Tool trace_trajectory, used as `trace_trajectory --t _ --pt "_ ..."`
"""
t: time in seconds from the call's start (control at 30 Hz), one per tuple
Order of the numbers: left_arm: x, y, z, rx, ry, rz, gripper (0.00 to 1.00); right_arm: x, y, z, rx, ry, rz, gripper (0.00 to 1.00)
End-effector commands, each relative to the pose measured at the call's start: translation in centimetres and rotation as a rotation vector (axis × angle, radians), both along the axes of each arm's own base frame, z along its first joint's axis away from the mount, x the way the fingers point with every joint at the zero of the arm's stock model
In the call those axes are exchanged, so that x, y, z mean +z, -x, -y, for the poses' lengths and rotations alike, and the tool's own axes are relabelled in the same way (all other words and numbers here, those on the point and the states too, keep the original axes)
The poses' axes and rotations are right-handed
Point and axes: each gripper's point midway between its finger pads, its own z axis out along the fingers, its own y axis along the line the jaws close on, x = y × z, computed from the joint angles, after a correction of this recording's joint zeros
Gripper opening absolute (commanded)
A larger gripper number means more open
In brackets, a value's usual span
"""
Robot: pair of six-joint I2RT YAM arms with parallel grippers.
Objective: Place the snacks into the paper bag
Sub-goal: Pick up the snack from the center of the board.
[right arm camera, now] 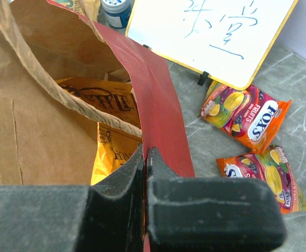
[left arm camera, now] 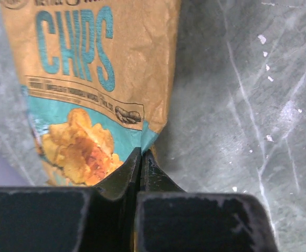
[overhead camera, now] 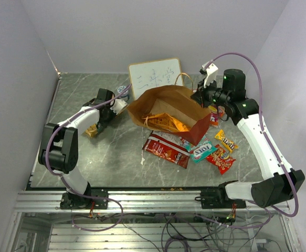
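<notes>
The paper bag lies at the table's middle, brown inside, its red outer wall on the right. My right gripper is shut on the bag's red rim. A yellow packet lies inside the bag. My left gripper is shut on the corner of a tan and teal chips packet, low over the table left of the bag. The long red chip bag, a teal packet, a yellow packet and a red-orange packet lie in front of the bag.
A whiteboard stands behind the bag. A small blue-lidded jar sits at its left. Two orange Fox's candy packets lie on the table beside the bag's red wall. Grey walls close in on both sides.
</notes>
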Motion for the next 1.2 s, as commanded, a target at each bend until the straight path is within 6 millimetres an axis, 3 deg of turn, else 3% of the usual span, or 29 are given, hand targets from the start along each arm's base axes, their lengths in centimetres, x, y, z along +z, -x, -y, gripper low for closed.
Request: trace_trajectory --t 0.0,0.2,0.47,0.83,1.17 --pt "4.5 -0.3 -0.8 -0.031 -0.056 0.054 0.07 2.0 0.1 0.0 0.004 -0.036 0.066 0.0" --pt "9.2 -0.4 -2.1 -0.045 -0.127 0.149 0.07 1.9 0.1 -0.1 0.011 -0.035 0.063 0.0" --pt "17.5 0.0 -3.9 -0.04 -0.2 0.37 0.07 2.1 0.5 -0.5 0.043 -0.048 0.063 0.0" --pt "26.9 1.8 -2.3 -0.091 -0.045 0.613 0.07 1.9 0.4 -0.7 0.058 -0.048 0.058 0.0" --pt "36.4 3.3 0.7 -0.197 0.139 0.783 0.07 2.4 0.5 -1.2 0.093 -0.053 0.06 0.0"
